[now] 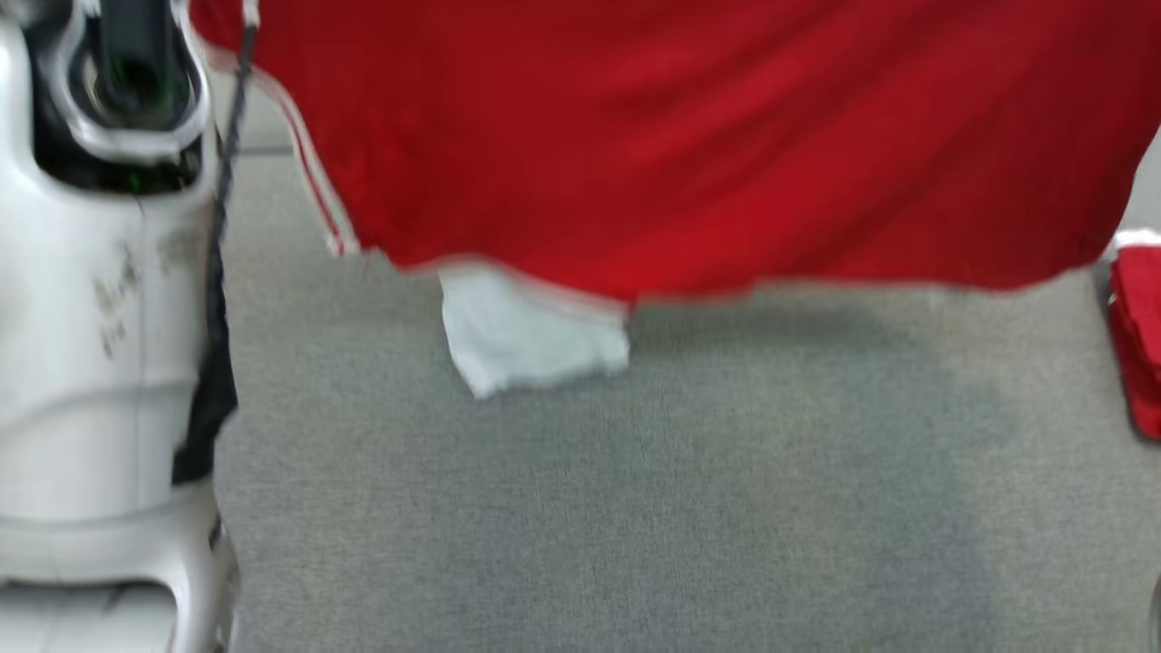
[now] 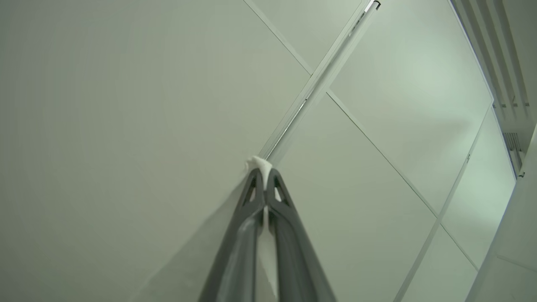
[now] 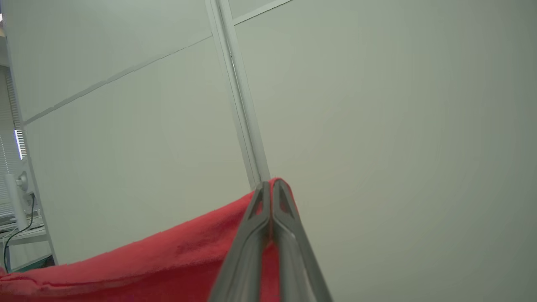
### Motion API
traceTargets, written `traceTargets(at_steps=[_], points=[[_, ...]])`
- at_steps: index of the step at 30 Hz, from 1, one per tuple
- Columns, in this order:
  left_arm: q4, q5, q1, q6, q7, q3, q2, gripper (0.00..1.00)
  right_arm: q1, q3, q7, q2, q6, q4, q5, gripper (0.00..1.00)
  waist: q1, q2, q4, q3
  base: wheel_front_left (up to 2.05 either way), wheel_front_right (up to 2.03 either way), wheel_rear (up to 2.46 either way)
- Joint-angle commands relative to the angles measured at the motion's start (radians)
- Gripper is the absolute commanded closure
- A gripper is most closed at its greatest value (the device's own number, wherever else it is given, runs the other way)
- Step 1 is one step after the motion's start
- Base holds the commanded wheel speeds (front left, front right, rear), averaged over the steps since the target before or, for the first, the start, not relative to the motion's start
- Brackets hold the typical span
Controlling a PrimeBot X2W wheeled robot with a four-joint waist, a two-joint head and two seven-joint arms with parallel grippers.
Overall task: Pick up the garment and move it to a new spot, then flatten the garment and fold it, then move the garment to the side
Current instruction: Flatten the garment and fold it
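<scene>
- A pale forearm [image 1: 91,317] stands at the near left of the head view, over a grey surface [image 1: 635,508].
- Beyond it, the red garment [image 1: 689,136] hangs spread across the top of that blurred view, with a white flap [image 1: 526,336] dangling from its lower edge.
- A second red cloth [image 1: 1138,336] lies at the right edge.
- The right claw [image 3: 270,184] is closed tight on a red fold of the garment.
- The left claw [image 2: 263,172] is closed tight, pinching a bit of white trim [image 2: 258,162].
- Pale wall panels [image 2: 126,126] stand behind both.
</scene>
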Motion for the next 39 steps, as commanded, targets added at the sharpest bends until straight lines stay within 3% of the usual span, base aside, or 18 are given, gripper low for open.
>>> traceTargets(at_steps=[1,9,16,21,25,32,39], points=[[0.056,0.02,-0.074,-0.019,-0.024,0.003,0.007,1.0,-0.063,0.021,-0.025,-0.002,0.0,0.055,0.006,1.0,0.0,-0.0001,0.001,0.123,0.0,0.0,0.0],[0.302,0.038,-0.417,-0.1,-0.208,0.045,0.016,1.0,-0.395,0.093,-0.257,-0.069,0.0,0.324,-0.039,1.0,0.0,-0.0001,0.019,0.294,0.0,0.0,0.0],[0.459,0.097,-0.523,-0.183,-0.29,0.018,0.008,1.0,-0.483,0.145,-0.423,-0.073,0.0,0.523,-0.024,1.0,0.0,-0.0001,0.042,0.357,0.0,0.0,0.0],[0.545,0.136,-0.451,-0.262,-0.304,0.001,-0.003,1.0,-0.41,0.297,-0.457,-0.09,0.0,0.608,0.04,1.0,0.0,-0.0001,0.055,0.379,0.0,0.0,0.0],[0.542,0.198,-0.337,-0.3,-0.305,-0.012,-0.008,1.0,-0.325,0.406,-0.477,-0.107,0.0,0.643,0.108,1.0,0.0,-0.0001,0.065,0.374,0.0,0.0,0.0],[0.509,0.308,-0.075,-0.315,-0.305,-0.104,0.009,1.0,-0.159,0.555,-0.495,-0.143,0.0,0.684,0.235,1.0,0.0,-0.0001,0.07,0.308,0.0,0.0,0.0],[0.457,0.338,0.209,-0.315,-0.305,-0.244,0.111,1.0,0.007,0.682,-0.502,-0.17,0.0,0.722,0.327,1.0,0.0,-0.0001,0.06,0.186,0.0,0.0,0.0]])
